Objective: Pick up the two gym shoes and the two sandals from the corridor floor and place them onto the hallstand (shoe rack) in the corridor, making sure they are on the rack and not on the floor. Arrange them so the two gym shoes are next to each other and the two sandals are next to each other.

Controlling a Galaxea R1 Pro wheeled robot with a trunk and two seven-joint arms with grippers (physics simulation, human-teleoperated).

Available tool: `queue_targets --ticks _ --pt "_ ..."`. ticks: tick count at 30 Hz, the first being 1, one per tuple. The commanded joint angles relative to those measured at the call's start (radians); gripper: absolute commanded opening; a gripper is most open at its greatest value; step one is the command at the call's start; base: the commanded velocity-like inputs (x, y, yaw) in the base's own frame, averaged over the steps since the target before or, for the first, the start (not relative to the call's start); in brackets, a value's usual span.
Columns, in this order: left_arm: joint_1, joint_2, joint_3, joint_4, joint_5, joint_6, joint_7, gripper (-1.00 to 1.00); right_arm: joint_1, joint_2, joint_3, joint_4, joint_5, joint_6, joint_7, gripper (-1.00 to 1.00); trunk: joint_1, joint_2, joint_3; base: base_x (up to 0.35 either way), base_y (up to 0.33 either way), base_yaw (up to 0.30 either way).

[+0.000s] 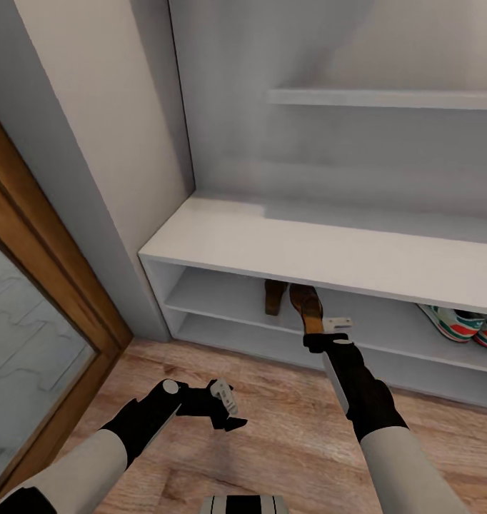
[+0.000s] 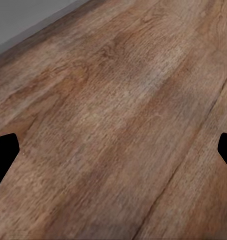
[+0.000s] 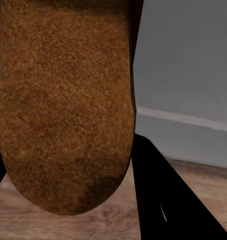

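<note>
A brown sandal is held at the front of the hallstand's upper shelf tier, with my right gripper shut on its heel end. In the right wrist view its tan sole is close up, beside a black finger. The other sandal stands on that same tier, just left of the held one. Both gym shoes sit side by side on that tier at the far right. My left gripper hangs open and empty over the corridor floor.
A grey wall and a wooden door frame with a glass panel close off the left side. A wall shelf juts out above the bench top. Wood flooring lies between me and the rack.
</note>
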Motion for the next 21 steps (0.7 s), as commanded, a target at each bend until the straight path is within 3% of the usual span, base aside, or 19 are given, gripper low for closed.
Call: queue_targets --ticks 1,9,21 --pt "0.000 0.001 -0.002 -0.003 -0.001 0.007 -0.002 1.00 0.000 0.000 0.001 -0.001 0.002 0.007 -0.003 -1.00 0.000 0.000 -0.001 0.085 0.001 0.000" --pt "0.000 0.001 -0.002 -0.003 -0.002 0.007 -0.002 1.00 0.000 0.000 0.001 -0.001 0.002 0.007 -0.003 -1.00 0.000 0.000 -0.001 0.259 -0.027 0.000" --pt "0.000 0.000 -0.003 -0.003 -0.002 0.007 -0.002 1.00 0.000 0.000 0.001 -0.001 0.001 0.007 -0.003 -1.00 0.000 0.000 -0.001 0.104 -0.005 0.000"
